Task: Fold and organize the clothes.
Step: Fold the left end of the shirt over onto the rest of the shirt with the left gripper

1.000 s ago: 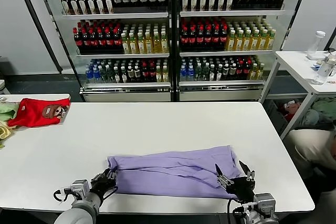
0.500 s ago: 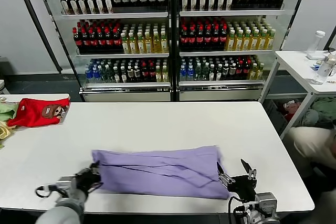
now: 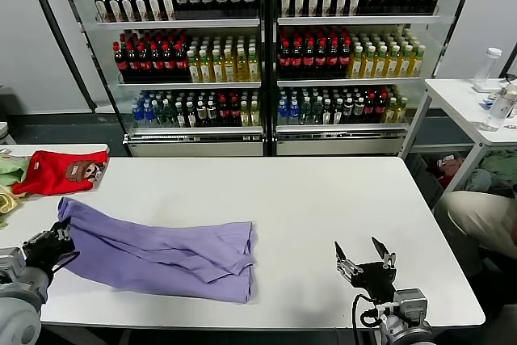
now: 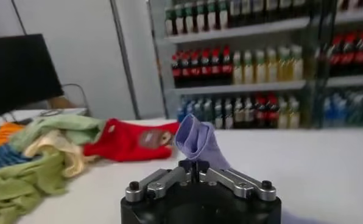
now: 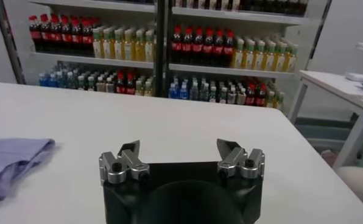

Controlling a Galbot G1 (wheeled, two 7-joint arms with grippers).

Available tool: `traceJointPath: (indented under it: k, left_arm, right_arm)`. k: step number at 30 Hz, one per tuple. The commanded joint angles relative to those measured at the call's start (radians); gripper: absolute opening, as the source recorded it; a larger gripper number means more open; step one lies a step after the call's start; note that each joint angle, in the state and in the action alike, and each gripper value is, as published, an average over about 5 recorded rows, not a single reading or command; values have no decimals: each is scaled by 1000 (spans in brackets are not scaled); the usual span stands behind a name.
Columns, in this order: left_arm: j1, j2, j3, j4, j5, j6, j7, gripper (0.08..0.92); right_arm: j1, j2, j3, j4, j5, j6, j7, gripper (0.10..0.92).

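Note:
The lavender T-shirt [image 3: 161, 252] lies folded lengthwise as a long band on the left half of the white table [image 3: 307, 199], plain side up. My left gripper [image 3: 56, 238] is shut on the shirt's left end, near the table's left edge; in the left wrist view the pinched cloth [image 4: 197, 143] rises from between the closed jaws of the gripper [image 4: 195, 170]. My right gripper [image 3: 361, 252] is open and empty above the table's front right, well clear of the shirt. In the right wrist view the right gripper [image 5: 180, 152] stands open, with the shirt's edge [image 5: 14, 158] far off.
A red garment [image 3: 60, 171] and green and yellow clothes [image 3: 10, 174] lie on a table at the far left. Drink coolers [image 3: 266, 46] stand behind. A side table [image 3: 472, 107] with bottles is at the right.
My left gripper has dragged the shirt far to the left across the table. My right gripper stayed open at the front right, and the shirt has slid away from it.

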Motion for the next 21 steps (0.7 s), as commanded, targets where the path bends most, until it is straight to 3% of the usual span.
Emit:
traceJointPath:
  k: [1,5,8,21]
  left_arm:
    - [-8,-55,255,-196,-288,1,-8,104]
    - [-47,-134,460,-191,-175,0,37,104]
    - [-96,-172,533,-153,-130,0,52,104]
    - [-209,-235,639,9,34,-1,53,104]
  right_arm:
    - [5,-3,12,2,0,-2,1,823]
    - [3,-5,12,6,-2,-4,2,823]
    - [2,-4,10,6,-4,-4,3,823]
    - [5,2,12,-10,-5,-1,2,823]
